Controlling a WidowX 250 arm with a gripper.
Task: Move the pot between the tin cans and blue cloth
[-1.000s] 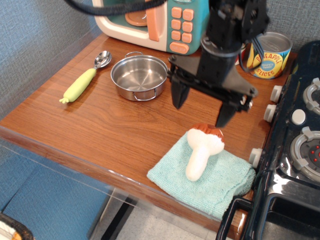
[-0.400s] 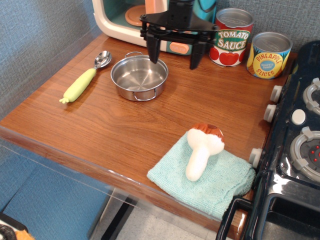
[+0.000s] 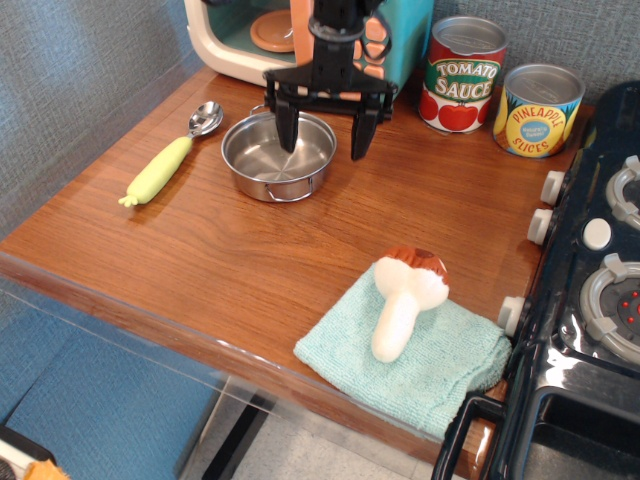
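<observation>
Bystanders sitting on the wooden surface [image 3: 230, 250]

A yellow-green-handled spoon [image 3: 168, 160] is lying far left; a toy mushroom [image 3: 403, 300] is resting near right; a toy microwave [image 3: 250, 35] is standing far back; a toy stove [image 3: 590, 290] is occupying the right edge.

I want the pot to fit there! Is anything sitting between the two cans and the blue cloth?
No. In the observation.image view, only bare wooden tabletop lies between the tin cans and the blue cloth. A toy mushroom lies on the cloth.

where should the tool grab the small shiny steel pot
Best on the right rim of the small shiny steel pot, coming straight down from above. The pot sits upright with its thin wall exposed, and the open black tool already straddles that rim, one finger inside, one outside. The thin wire loop handles look harder to pinch.
</observation>
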